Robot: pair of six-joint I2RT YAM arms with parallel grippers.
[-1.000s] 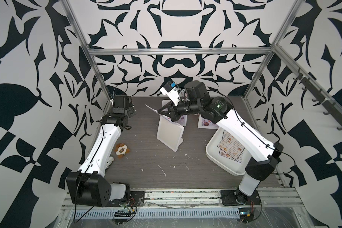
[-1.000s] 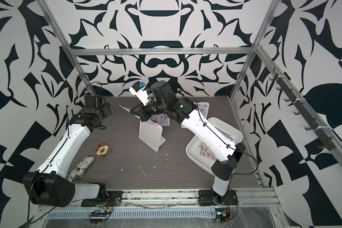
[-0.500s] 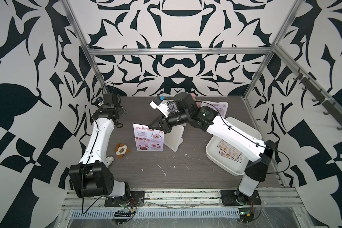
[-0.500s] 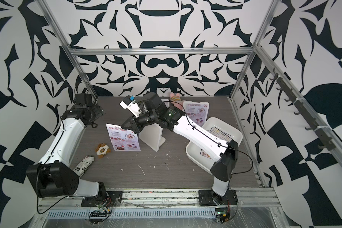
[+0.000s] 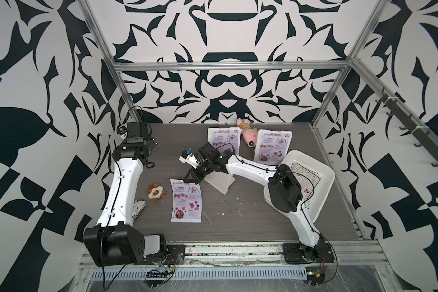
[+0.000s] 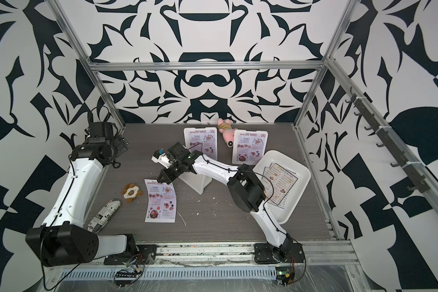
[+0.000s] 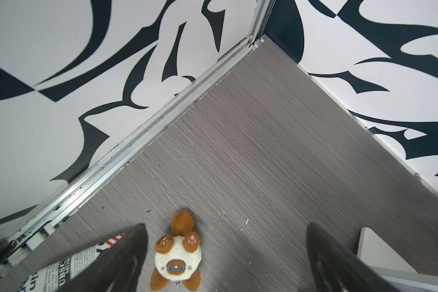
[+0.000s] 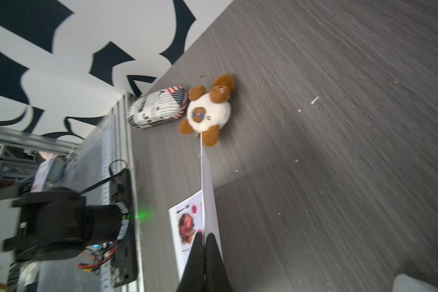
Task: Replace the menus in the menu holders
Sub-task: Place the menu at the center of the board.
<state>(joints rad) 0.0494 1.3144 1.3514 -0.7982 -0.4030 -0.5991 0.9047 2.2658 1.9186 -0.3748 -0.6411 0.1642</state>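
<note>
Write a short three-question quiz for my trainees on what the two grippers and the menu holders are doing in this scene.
1. True or false: the left gripper is open and empty.
2. The right gripper is shut on: A) nothing, B) a pink SPECIAL MENU sheet, C) a cup.
3. How many menu holders at the back display a pink sheet?
Key: 1 true; 2 B; 3 two.
</note>
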